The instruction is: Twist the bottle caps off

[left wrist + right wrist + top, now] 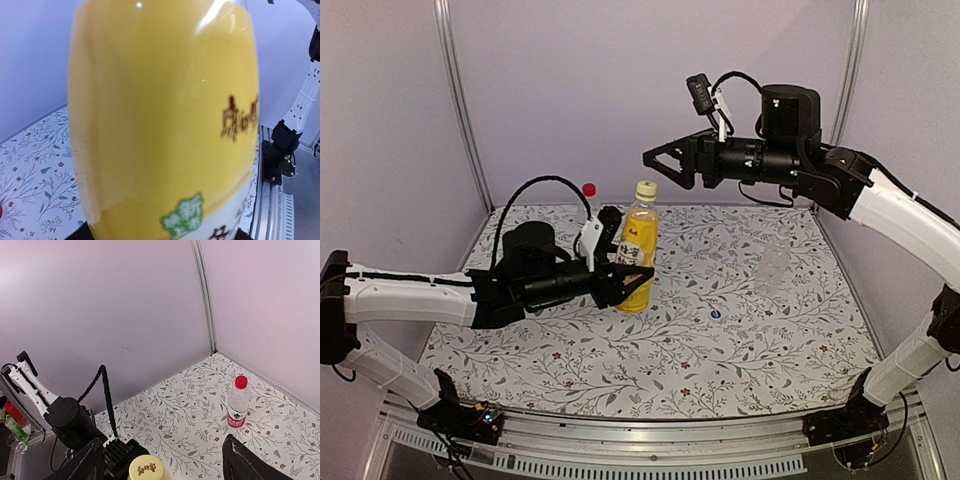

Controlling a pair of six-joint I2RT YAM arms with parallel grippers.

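The yellow-orange bottle is held upright in the air above mid-table with its yellow cap on. My left gripper is shut on its body, and the bottle fills the left wrist view. My right gripper hangs open just above and right of that cap, touching nothing. Its wrist view shows the cap low between the spread fingers. The clear bottle with a red-and-white label stands at the back left, its red cap on. A clear unlabelled bottle stands to the right. A blue cap lies loose on the mat.
The floral mat covers the table. Lilac walls close in the back and both sides, with metal posts in the corners. An aluminium rail runs along the near edge between the two arm bases.
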